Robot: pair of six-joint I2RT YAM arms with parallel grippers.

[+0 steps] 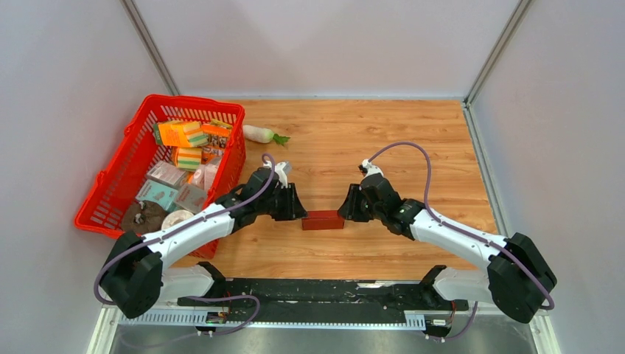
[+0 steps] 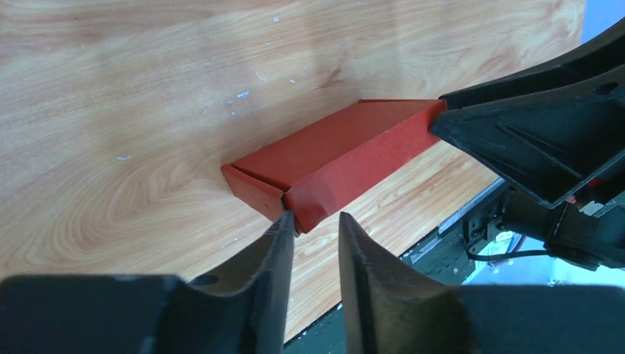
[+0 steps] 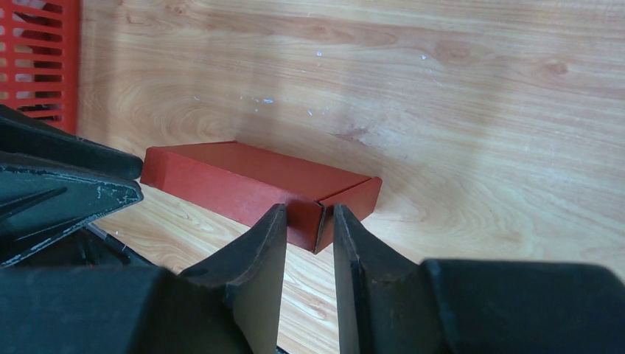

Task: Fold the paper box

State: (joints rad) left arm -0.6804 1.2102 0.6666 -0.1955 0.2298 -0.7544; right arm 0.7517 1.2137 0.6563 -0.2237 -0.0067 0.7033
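Note:
The paper box (image 1: 322, 220) is a dark red, shallow, closed rectangular box held up above the wooden table between my two grippers. My left gripper (image 1: 301, 211) is at its left end. In the left wrist view the jaws (image 2: 315, 218) stand narrowly apart, with a near corner of the box (image 2: 339, 158) right at the fingertips. My right gripper (image 1: 345, 211) is at its right end. In the right wrist view its jaws (image 3: 306, 211) are narrowly apart, and the box's corner (image 3: 258, 177) lies between the tips.
A large red mesh basket (image 1: 195, 103) with packets and sponges stands at the left, close to the left arm. A white toy radish (image 1: 259, 133) lies to the right of it. The table's front rail (image 1: 309, 295) runs along the near edge.

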